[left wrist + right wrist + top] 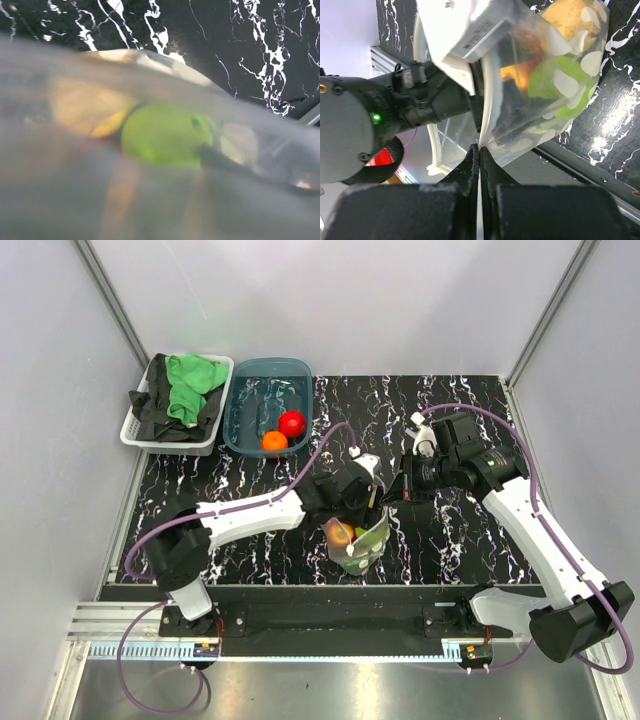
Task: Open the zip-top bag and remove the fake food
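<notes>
Nearest you, just beyond the arm bases, the zip-top bag point(358, 540) is at the front of the black marbled tabletop point(470, 550), about midway between the two arms, with its mouth turned upward. Fake food point(342, 534) shows through its dotted plastic: a lime green fruit point(165, 132), a yellowish piece point(570, 17) and something orange beside them.

Your right tool point(479, 150) is pinched tight on the bag's rim, jaws together with the plastic edge between them. Your left tool point(352, 512) reaches in from the left and sits at the bag's mouth. Its wrist view looks through blurred plastic straight at the lime green fruit, so you cannot tell how wide its jaws stand.

Farther back, at the rear left of the tabletop, the teal tub point(305, 375) holds a red fruit point(292, 423) and an orange fruit point(274, 441), just beside each other. Right against the tub's left side is a white basket point(135, 435), with a green cloth point(190, 380) lying over a black cloth point(150, 410).
</notes>
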Controlling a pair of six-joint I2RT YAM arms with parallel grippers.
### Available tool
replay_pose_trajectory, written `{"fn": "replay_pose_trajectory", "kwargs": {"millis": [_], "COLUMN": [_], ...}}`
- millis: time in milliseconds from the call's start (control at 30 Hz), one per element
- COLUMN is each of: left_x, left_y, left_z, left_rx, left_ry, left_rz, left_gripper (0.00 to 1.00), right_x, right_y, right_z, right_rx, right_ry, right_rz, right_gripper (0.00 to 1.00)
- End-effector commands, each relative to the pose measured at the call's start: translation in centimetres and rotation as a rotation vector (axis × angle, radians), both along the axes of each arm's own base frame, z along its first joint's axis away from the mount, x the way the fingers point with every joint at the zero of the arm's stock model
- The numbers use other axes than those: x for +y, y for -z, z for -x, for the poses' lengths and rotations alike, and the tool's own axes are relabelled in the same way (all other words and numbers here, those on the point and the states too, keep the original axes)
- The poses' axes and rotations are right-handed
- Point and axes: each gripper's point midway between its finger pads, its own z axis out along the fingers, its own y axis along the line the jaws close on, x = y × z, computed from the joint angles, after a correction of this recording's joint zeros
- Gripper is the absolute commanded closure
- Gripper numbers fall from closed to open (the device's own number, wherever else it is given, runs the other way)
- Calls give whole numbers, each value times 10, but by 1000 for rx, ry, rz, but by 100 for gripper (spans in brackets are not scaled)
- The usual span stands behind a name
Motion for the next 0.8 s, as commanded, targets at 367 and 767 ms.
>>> {"fn": "replay_pose_trajectory", "kwargs": {"millis": [367,767], "left_x": [-22,-18], "left_y": [24,-32], "left_z": [1,-5], "left_rx": [95,-9], "left_ry": [10,33], "left_rz": [44,93], "left_gripper": [27,97], "right_x": [-1,-9], "right_y": [-9,-8], "right_z": [-1,1], "right_rx": [-34,-67], "right_ry": [-15,8], "right_rz": [-29,2], "right_gripper": [100,100]}}
